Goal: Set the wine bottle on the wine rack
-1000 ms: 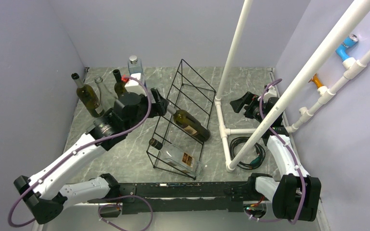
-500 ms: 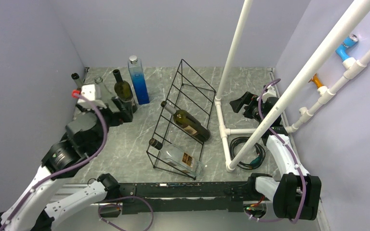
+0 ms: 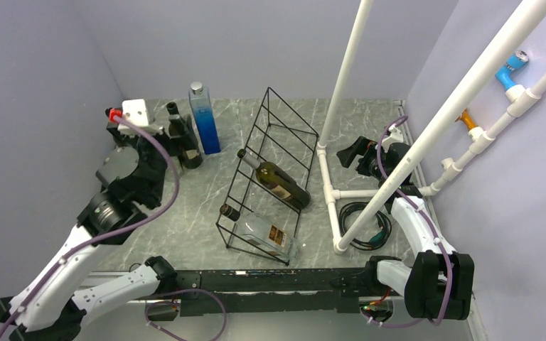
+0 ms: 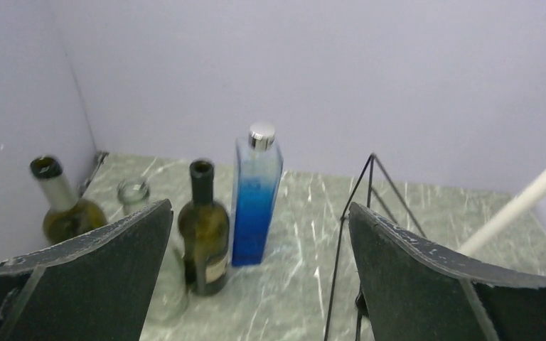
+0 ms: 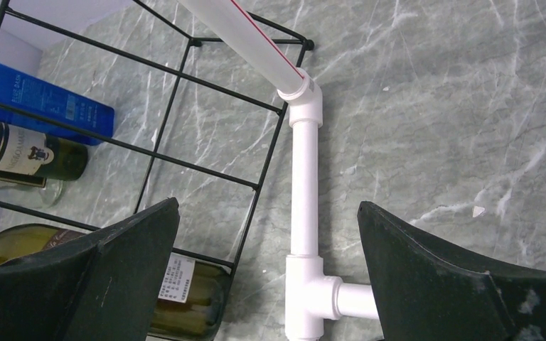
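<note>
The black wire wine rack (image 3: 274, 153) stands mid-table; its edge shows in the left wrist view (image 4: 348, 241) and the right wrist view (image 5: 185, 92). A dark green wine bottle (image 3: 282, 185) and a clear bottle (image 3: 264, 234) lie in it. My left gripper (image 3: 170, 135) is open and empty at the back left. It faces a standing dark green wine bottle (image 4: 205, 238) that sits ahead of the fingers, apart from them. My right gripper (image 3: 352, 153) is open and empty, hovering over bare table right of the white pipe.
A tall blue bottle (image 4: 256, 195) stands beside the dark one, with a clear glass bottle (image 4: 134, 195) and another green bottle (image 4: 60, 209) by the left wall. A white pipe frame (image 3: 330, 188) and a coiled cable (image 3: 361, 217) lie right of the rack.
My left gripper pulled away from the neck of the green bottle in the rack and swung left and back to the standing bottles. The right arm barely moved.
</note>
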Robot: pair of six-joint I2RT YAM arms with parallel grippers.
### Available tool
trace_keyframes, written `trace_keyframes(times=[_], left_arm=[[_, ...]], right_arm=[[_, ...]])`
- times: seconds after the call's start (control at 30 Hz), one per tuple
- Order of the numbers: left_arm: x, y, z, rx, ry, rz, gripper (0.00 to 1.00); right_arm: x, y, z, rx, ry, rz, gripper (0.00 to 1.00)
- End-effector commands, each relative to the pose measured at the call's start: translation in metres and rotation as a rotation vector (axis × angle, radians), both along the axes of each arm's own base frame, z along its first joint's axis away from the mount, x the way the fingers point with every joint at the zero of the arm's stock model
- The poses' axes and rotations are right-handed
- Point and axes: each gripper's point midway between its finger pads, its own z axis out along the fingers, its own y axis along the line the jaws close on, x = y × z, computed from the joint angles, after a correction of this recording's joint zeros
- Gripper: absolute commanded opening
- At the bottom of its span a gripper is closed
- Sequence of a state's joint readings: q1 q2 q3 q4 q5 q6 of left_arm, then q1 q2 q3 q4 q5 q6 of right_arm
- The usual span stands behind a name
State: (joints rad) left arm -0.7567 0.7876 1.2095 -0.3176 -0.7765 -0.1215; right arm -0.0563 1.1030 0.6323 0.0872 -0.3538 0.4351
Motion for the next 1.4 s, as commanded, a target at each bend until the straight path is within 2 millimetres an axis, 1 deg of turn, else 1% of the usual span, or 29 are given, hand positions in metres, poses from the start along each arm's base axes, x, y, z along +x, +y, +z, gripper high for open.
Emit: trace_keyframes(times=[0.0,0.03,0.1,0.13,0.17,0.2,0.23,0.27,0.37,0.47,0.53,0.6,0.63,0.67,0.87,1.0,1.07,1.2,1.37], left_arm=[[0.026,-0.010,0.058,-0.014,-0.192,0.049,1.00],[0.039,-0.018,0.058,-0.004,-0.194,0.063,1.00],[0.059,-0.023,0.062,-0.012,-0.187,0.092,1.00],[0.072,-0.027,0.059,-0.005,-0.156,0.095,1.00],[0.082,-0.030,0.068,-0.034,-0.154,0.090,0.99],[0.094,-0.033,0.070,-0.044,-0.144,0.083,1.00],[0.108,-0.034,0.067,-0.037,-0.120,0.086,1.00],[0.118,-0.036,0.069,-0.036,-0.113,0.088,0.99],[0.151,-0.041,0.067,0.019,-0.087,0.105,1.00],[0.179,-0.041,0.060,0.056,-0.053,0.135,1.00],[0.193,-0.040,0.054,0.070,-0.037,0.155,1.00],[0.205,-0.040,0.045,0.071,-0.015,0.161,0.99],[0.212,-0.040,0.036,0.075,0.008,0.166,1.00],[0.216,-0.039,0.033,0.070,0.017,0.175,1.00],[0.242,-0.035,-0.016,0.074,0.150,0.203,1.00],[0.255,-0.028,-0.048,0.078,0.248,0.215,0.99],[0.260,-0.026,-0.058,0.081,0.280,0.219,0.99],[0.269,-0.029,-0.075,0.101,0.326,0.212,1.00],[0.272,-0.032,-0.097,0.101,0.377,0.209,0.99]], right_arm=[[0.006,-0.003,0.019,-0.032,-0.065,-0.008,1.00],[0.007,-0.003,0.019,-0.032,-0.067,-0.008,1.00],[0.007,-0.003,0.018,-0.031,-0.064,-0.008,1.00],[0.007,-0.003,0.017,-0.031,-0.062,-0.008,1.00],[0.007,-0.003,0.017,-0.029,-0.061,-0.007,1.00],[0.008,-0.002,0.017,-0.027,-0.060,-0.006,1.00],[0.008,-0.002,0.016,-0.026,-0.058,-0.004,1.00],[0.008,-0.002,0.015,-0.025,-0.055,-0.002,1.00],[0.008,-0.002,0.015,-0.027,-0.054,-0.002,1.00],[0.008,-0.003,0.017,-0.033,-0.057,-0.006,1.00],[0.008,-0.004,0.018,-0.035,-0.060,-0.009,1.00],[0.008,-0.004,0.016,-0.034,-0.056,-0.009,1.00],[0.009,-0.003,0.016,-0.033,-0.055,-0.007,1.00],[0.009,-0.003,0.015,-0.031,-0.052,-0.006,1.00],[0.010,-0.003,0.013,-0.029,-0.045,-0.005,1.00],[0.010,-0.003,0.012,-0.029,-0.045,-0.005,1.00],[0.011,-0.003,0.012,-0.028,-0.043,-0.005,1.00],[0.011,-0.003,0.010,-0.029,-0.040,-0.007,1.00],[0.011,-0.003,0.009,-0.029,-0.036,-0.007,1.00]])
